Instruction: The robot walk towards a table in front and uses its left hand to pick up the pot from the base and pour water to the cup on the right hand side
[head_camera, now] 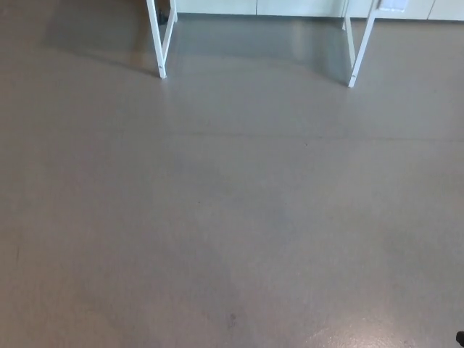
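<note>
Grey floor fills the near view, wide open and bare right across. Neither hand shows, so the state of the fingers cannot be told. Farther off, two white leg frames stand well apart, one left, one right. Their tops are cut off, so the surface, pot and cup stay out of sight. Pale cabinet fronts line the far edge.

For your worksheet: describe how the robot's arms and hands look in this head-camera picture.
Neither arm nor hand shows, so nothing can be said of their colour or shape. The view holds only the grey floor, and the white table legs and pale cabinet fronts at the top. A tiny dark speck at the bottom-right corner is unidentifiable.
</note>
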{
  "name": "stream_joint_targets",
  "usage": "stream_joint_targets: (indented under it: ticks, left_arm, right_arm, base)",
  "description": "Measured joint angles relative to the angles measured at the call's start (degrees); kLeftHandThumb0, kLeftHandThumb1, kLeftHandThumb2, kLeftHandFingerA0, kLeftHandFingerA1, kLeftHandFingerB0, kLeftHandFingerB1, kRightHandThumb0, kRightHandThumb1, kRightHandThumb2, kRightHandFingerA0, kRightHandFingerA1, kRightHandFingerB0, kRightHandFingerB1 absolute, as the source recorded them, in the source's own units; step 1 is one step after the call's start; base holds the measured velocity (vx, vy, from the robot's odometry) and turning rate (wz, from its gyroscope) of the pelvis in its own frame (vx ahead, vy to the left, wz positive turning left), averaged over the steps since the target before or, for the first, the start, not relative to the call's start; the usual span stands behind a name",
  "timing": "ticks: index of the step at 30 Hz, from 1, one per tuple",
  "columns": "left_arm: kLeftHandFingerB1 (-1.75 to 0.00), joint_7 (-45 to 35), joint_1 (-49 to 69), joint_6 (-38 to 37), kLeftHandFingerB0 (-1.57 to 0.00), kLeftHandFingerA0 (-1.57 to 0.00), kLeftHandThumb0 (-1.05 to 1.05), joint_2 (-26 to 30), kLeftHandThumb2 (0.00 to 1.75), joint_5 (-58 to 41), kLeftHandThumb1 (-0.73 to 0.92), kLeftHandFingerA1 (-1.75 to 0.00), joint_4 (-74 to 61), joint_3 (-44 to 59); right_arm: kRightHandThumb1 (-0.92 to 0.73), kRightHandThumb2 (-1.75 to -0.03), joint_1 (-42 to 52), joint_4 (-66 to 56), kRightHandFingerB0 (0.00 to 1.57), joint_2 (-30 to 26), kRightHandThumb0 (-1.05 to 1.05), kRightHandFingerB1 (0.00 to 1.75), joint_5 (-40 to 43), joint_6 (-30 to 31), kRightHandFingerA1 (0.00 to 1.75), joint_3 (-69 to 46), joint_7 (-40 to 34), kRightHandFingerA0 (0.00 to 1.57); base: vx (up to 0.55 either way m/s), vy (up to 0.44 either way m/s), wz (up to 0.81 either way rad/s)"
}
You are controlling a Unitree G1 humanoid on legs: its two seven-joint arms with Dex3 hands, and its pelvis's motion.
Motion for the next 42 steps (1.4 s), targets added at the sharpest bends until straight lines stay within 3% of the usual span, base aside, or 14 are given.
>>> stream_joint_targets:
  ticks: [6, 7, 9, 10, 11, 13, 14, 15, 20, 21, 33, 42]
  left_arm:
    - [-0.37, -0.7, -0.1, -1.6, -0.4, -0.48, -0.38, 0.0, 0.61, -0.2, 0.55, -0.38, 1.3, 0.0]
    - [-0.37, -0.7, -0.1, -2.0, -0.38, -0.47, -0.41, 0.0, 0.62, -0.2, 0.54, -0.38, 1.7, 0.0]
    - [-0.36, -0.9, 0.0, -2.4, -0.38, -0.46, -0.41, 0.0, 0.6, -0.2, 0.53, -0.37, 2.2, 0.0]
    - [-0.36, -1.1, 0.0, -2.8, -0.38, -0.46, -0.41, 0.0, 0.6, -0.2, 0.53, -0.37, 2.5, -0.1]
    - [-0.36, -1.2, 0.0, -2.9, -0.37, -0.45, -0.38, 0.0, 0.59, -0.3, 0.53, -0.37, 2.5, -0.1]
    - [-0.36, -1.5, 0.1, -3.4, -0.37, -0.45, -0.38, 0.0, 0.59, -0.3, 0.53, -0.37, 2.8, -0.1]
    - [-0.36, -1.7, 0.2, -3.5, -0.35, -0.43, -0.38, 0.0, 0.6, -0.4, 0.54, -0.36, 2.9, 0.0]
    - [-0.37, -1.9, 0.3, -3.6, -0.37, -0.43, -0.38, 0.0, 0.59, -0.4, 0.52, -0.36, 2.9, 0.0]
    - [-0.36, -2.8, 0.5, -4.6, -0.38, -0.47, -0.37, 0.3, 0.58, -0.7, 0.52, -0.37, 3.2, 0.1]
    - [-0.35, -2.9, 0.7, -4.6, -0.38, -0.49, -0.36, 0.1, 0.57, -0.7, 0.53, -0.36, 3.2, 0.1]
    - [-0.35, -2.8, 1.6, -4.6, -0.36, -0.5, -0.36, 0.7, 0.57, -0.8, 0.52, -0.37, 3.7, 0.5]
    - [-0.36, -2.5, 1.8, -5.0, -0.39, -0.51, -0.38, 0.9, 0.57, -1.0, 0.52, -0.37, 3.3, 0.5]
  right_arm:
    - [-0.3, -0.82, 0.0, 1.2, 0.36, -0.1, -0.53, 0.62, 0.5, -1.3, 0.76, -0.1, 0.9, 0.63]
    - [-0.4, -0.61, 0.0, 1.6, 0.39, -0.2, -0.52, 0.57, 0.7, -1.7, 0.73, -0.1, 1.2, 0.66]
    - [-0.4, -0.6, 0.0, 1.8, 0.39, -0.2, -0.52, 0.57, 0.8, -1.9, 0.72, -0.1, 1.4, 0.66]
    - [-0.4, -0.6, 0.0, 1.8, 0.39, -0.3, -0.52, 0.57, 0.8, -2.1, 0.72, 0.0, 1.6, 0.66]
    - [-0.29, -0.8, 0.0, 1.9, 0.38, -0.3, -0.54, 0.62, 0.9, -2.2, 0.76, 0.0, 1.6, 0.66]
    - [-0.29, -0.8, 0.0, 2.2, 0.38, -0.5, -0.54, 0.62, 1.0, -2.5, 0.76, 0.1, 1.9, 0.66]
    - [-0.39, -0.59, 0.0, 2.4, 0.4, -0.5, -0.54, 0.57, 1.0, -2.6, 0.73, 0.1, 1.9, 0.67]
    - [-0.39, -0.58, 0.0, 2.6, 0.4, -0.5, -0.55, 0.57, 1.1, -2.7, 0.73, 0.2, 1.9, 0.65]
    - [-0.37, -0.59, 0.2, 3.8, 0.41, -0.8, -0.6, 0.6, 1.2, -3.3, 0.76, 0.6, 2.2, 0.67]
    - [-0.26, -0.8, 0.1, 4.0, 0.4, -1.0, -0.59, 0.64, 1.2, -3.4, 0.78, 0.7, 2.2, 0.66]
    - [-0.26, -0.81, 0.0, 5.5, 0.42, -0.6, -0.57, 0.65, 1.4, -4.5, 0.77, 1.6, 2.1, 0.68]
    - [-0.28, -0.78, -0.7, 6.1, 0.39, -0.6, -0.55, 0.61, 1.5, -4.5, 0.74, 2.2, 1.8, 0.64]
  base:
    - [0.0, 0.0, 0.0]
    - [0.0, 0.0, 0.0]
    - [0.0, 0.0, 0.0]
    - [0.0, 0.0, 0.0]
    - [0.0, 0.0, 0.0]
    - [0.0, 0.0, 0.0]
    - [0.0, 0.0, 0.0]
    - [0.01, -0.013, -1.29]
    - [-0.15, -0.025, 0.18]
    - [-0.12, -0.051, -0.17]
    - [0.11, 0.244, -0.07]
    - [0.23, -0.02, 0.09]
